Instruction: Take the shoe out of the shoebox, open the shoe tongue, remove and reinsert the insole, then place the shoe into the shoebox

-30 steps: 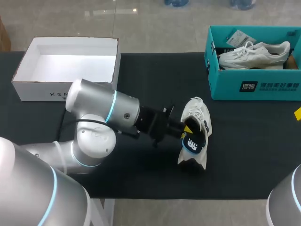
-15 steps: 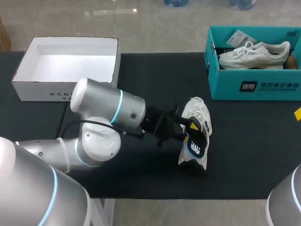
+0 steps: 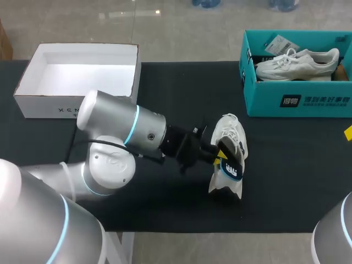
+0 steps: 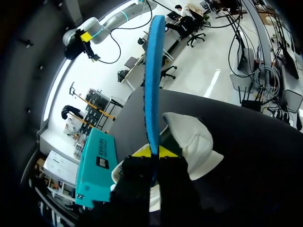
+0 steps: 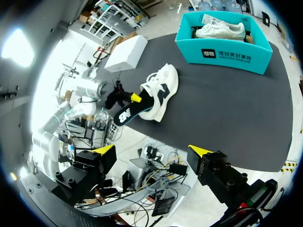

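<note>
A white shoe (image 3: 235,133) lies on the black table, toe pointing away from me. A blue insole (image 3: 230,168) with a white logo sticks out of its heel end, and my left gripper (image 3: 220,152) is shut on the insole's edge from the left. In the left wrist view the insole (image 4: 154,71) stands edge-on between the yellow tips of the left gripper (image 4: 154,152), with the shoe (image 4: 191,142) just beyond. My right gripper (image 5: 151,150) hangs open above the table's right side, well away from the shoe (image 5: 163,87) and insole (image 5: 127,114).
A teal shoebox (image 3: 297,102) at the back right holds a second white shoe (image 3: 297,63). An open white box (image 3: 77,74) stands at the back left. Bare black table (image 3: 291,170) stretches to the right of the shoe.
My left arm pushed toward the shoe, then drew back a little to the left. The insole now sits slightly further right than a second ago, still gripped.
</note>
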Robot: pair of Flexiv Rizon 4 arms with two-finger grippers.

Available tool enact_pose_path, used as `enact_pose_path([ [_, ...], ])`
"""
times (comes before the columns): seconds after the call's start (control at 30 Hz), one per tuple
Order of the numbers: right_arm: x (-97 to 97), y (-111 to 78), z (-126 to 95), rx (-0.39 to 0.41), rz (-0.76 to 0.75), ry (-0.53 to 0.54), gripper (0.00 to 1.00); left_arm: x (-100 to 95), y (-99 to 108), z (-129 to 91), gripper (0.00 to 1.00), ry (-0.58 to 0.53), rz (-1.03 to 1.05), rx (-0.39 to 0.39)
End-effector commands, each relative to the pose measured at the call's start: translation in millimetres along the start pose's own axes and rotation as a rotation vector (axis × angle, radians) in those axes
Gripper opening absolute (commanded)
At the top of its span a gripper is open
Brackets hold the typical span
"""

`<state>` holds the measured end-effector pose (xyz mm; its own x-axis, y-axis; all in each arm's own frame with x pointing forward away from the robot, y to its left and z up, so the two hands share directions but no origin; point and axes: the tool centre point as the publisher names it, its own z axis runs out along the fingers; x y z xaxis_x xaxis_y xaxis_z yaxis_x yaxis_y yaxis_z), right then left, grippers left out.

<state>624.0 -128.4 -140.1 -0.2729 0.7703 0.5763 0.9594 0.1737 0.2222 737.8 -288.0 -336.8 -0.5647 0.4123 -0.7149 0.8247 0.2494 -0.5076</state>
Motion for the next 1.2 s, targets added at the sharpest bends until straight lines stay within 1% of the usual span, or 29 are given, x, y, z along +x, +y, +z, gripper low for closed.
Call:
enact_pose_path([
  [0.03, 1.2, -9.3, 0.7, -0.075, 0.001, -0.005, 1.00, -7.3, 10.4, 5.2, 0.00, 0.011, 0.017, -0.021],
  [0.2, 1.2, -9.3, 0.7, -0.075, 0.001, -0.005, 1.00, -17.4, 23.9, 14.5, 0.00, 0.038, 0.072, -0.046],
  [0.3, 1.2, -9.3, 0.7, -0.075, 0.001, -0.005, 1.00, -19.9, 28.8, 21.0, 0.00, 0.054, 0.097, -0.056],
  [0.33, 1.2, -9.3, 0.7, -0.075, 0.001, -0.005, 1.00, -20.0, 30.5, 22.9, 0.00, 0.060, 0.105, -0.071],
  [0.47, 1.2, -9.3, 0.7, -0.075, 0.001, -0.005, 1.00, -19.0, 33.4, 26.0, 0.00, 0.064, 0.102, -0.068],
  [0.57, 1.2, -9.3, 0.7, -0.075, 0.001, -0.005, 1.00, -14.2, 32.2, 23.1, 0.00, 0.068, 0.092, -0.065],
  [0.6, 1.2, -9.3, 0.7, -0.075, 0.001, -0.005, 1.00, -13.1, 31.6, 21.2, 0.05, 0.067, 0.090, -0.064],
  [0.63, 1.2, -9.3, 0.7, -0.075, 0.001, -0.005, 1.00, -12.4, 30.8, 19.0, 0.25, 0.066, 0.089, -0.064],
  [0.67, 1.2, -9.3, 0.7, -0.075, 0.001, -0.005, 1.00, -12.1, 30.3, 16.5, 0.33, 0.059, 0.081, -0.061],
  [0.73, 1.2, -9.3, 0.7, -0.075, 0.001, -0.005, 1.00, -12.3, 28.3, 11.5, 0.40, 0.049, 0.069, -0.060],
  [0.8, 1.2, -9.3, 0.7, -0.075, 0.001, -0.005, 1.00, -13.1, 25.1, 6.3, 0.41, 0.039, 0.058, -0.052],
  [0.87, 1.2, -9.3, 0.7, -0.075, 0.001, -0.005, 1.00, -14.8, 21.5, 1.6, 0.45, 0.032, 0.057, -0.047],
  [0.9, 1.2, -9.3, 0.7, -0.075, 0.001, -0.005, 1.00, -15.6, 19.6, -0.4, 0.45, 0.027, 0.054, -0.043],
  [1.0, 1.2, -9.3, 0.7, -0.075, 0.001, -0.005, 1.00, -16.9, 13.0, -3.4, 0.37, 0.020, 0.053, -0.033],
  [1.07, 1.2, -9.3, 0.7, -0.075, 0.001, -0.005, 1.00, -16.9, 9.3, -2.2, 0.35, 0.023, 0.053, -0.024],
  [1.13, 1.2, -9.3, 0.7, -0.075, 0.001, -0.005, 1.00, -15.9, 4.9, -0.4, 0.29, 0.025, 0.052, -0.019],
  [1.2, 1.2, -9.3, 0.7, -0.075, 0.001, -0.005, 1.00, -14.4, 1.3, 1.3, 0.27, 0.034, 0.053, -0.008],
])
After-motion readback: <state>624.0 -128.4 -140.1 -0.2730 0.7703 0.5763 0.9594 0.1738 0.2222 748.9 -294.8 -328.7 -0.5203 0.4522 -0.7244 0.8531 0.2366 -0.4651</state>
